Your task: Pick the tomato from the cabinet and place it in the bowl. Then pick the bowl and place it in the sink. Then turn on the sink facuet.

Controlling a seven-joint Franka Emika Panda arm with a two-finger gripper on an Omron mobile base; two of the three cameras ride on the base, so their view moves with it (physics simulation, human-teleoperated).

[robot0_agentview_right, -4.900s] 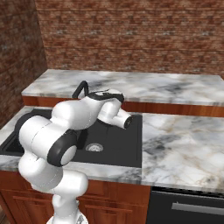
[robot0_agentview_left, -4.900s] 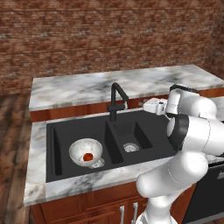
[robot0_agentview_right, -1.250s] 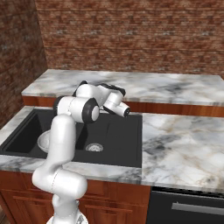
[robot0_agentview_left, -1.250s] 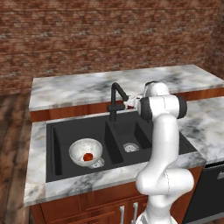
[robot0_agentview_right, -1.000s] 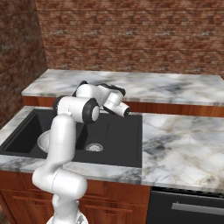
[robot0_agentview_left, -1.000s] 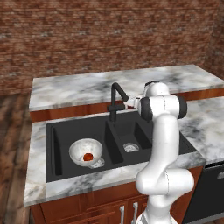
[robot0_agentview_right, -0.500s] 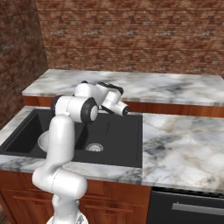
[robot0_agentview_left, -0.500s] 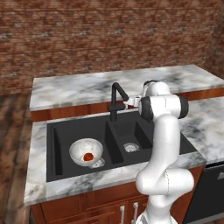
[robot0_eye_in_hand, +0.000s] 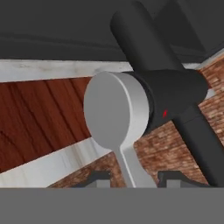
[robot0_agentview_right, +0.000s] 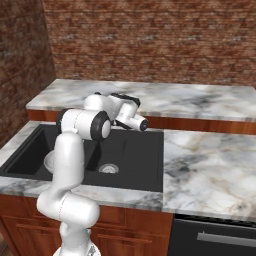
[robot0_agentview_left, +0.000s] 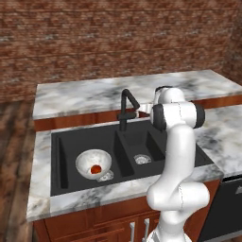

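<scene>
The slim black sink faucet (robot0_agentview_left: pixel 125 106) stands behind the black two-basin sink (robot0_agentview_left: pixel 66 142). My gripper (robot0_agentview_left: pixel 142 110) sits at its right side, level with the stem. In the hand view the gripper (robot0_eye_in_hand: pixel 135 178) has its two dark fingertips (robot0_eye_in_hand: pixel 98 178) either side of the faucet's grey lever handle (robot0_eye_in_hand: pixel 116 118), not yet shut on it. That lever juts from the black faucet body (robot0_eye_in_hand: pixel 175 92). The whitish marbled bowl (robot0_agentview_left: pixel 93 163) rests in the left basin with the red-orange tomato (robot0_agentview_left: pixel 96 168) inside it. The cabinet is under the sink.
Marble counter (robot0_agentview_left: pixel 94 92) runs behind and around the sink, with a brick wall beyond. A steel drain (robot0_agentview_right: pixel 108 168) shows in the right basin. A dark appliance front (robot0_agentview_right: pixel 215 235) sits under the counter at the right, next to wood cupboards (robot0_agentview_left: pixel 132 231).
Since the oldest frames the arm has swung left a short way to the faucet. Over the last second the hand has barely shifted and stays against the faucet.
</scene>
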